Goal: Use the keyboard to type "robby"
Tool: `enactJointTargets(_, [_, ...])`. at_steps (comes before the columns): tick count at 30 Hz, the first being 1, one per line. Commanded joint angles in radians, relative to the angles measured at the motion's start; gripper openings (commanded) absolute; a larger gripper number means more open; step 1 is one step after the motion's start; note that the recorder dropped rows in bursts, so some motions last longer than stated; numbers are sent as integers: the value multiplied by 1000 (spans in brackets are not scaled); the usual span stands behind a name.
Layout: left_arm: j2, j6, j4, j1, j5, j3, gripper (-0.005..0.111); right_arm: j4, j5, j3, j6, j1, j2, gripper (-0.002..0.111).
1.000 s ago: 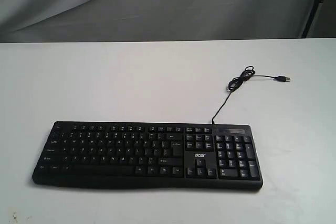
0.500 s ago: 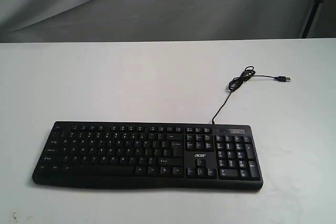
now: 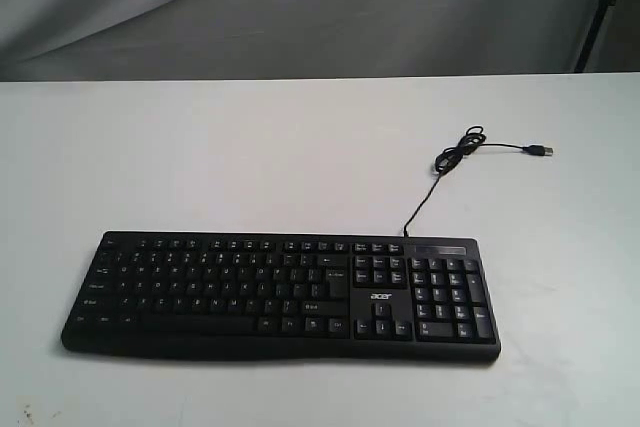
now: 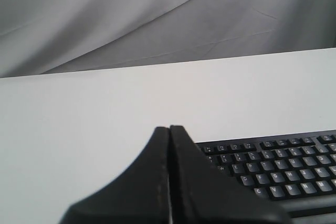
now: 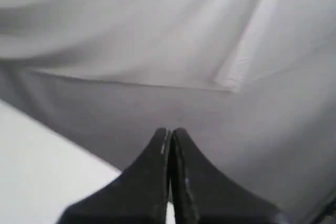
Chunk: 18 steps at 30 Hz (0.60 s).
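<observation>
While left hand (image 4: pixel 169 129), right hand (image 5: pixel 169 131) pinched closed, black white-lettered keyboard (image 3: pixel 280 292) lies flat

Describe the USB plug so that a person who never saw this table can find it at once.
On the white table lies a black keyboard. From its back edge, near the number pad, a black cable runs away, curls into a small tangle, then goes right. The USB plug is its free end: a short black piece with a silvery tip, apart from the keyboard.

A black full-size Acer keyboard (image 3: pixel 280 295) with white legends is laid flat near the front of the white bench (image 3: pixel 200 157), its thin USB cable (image 3: pixel 455 162) trailed behind.
</observation>
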Motion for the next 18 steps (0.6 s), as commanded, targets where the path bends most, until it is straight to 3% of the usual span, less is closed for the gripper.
enactJointTargets(1, [-3, -3, 5, -6, -5, 4, 0, 262, 188, -91, -217, -34, 99, 0])
enactJointTargets(4, [-3, -3, 5, -6, -5, 4, 0, 341, 245, -91, -308, -34, 156, 0])
enactJointTargets(10, [-3, -3, 5, -6, -5, 4, 0, 768, 418, -91, -600, -16, 335, 0])
enactJointTargets(18, [-3, -3, 5, -6, -5, 4, 0, 624, 330, -91, -632, 201, 545, 0])
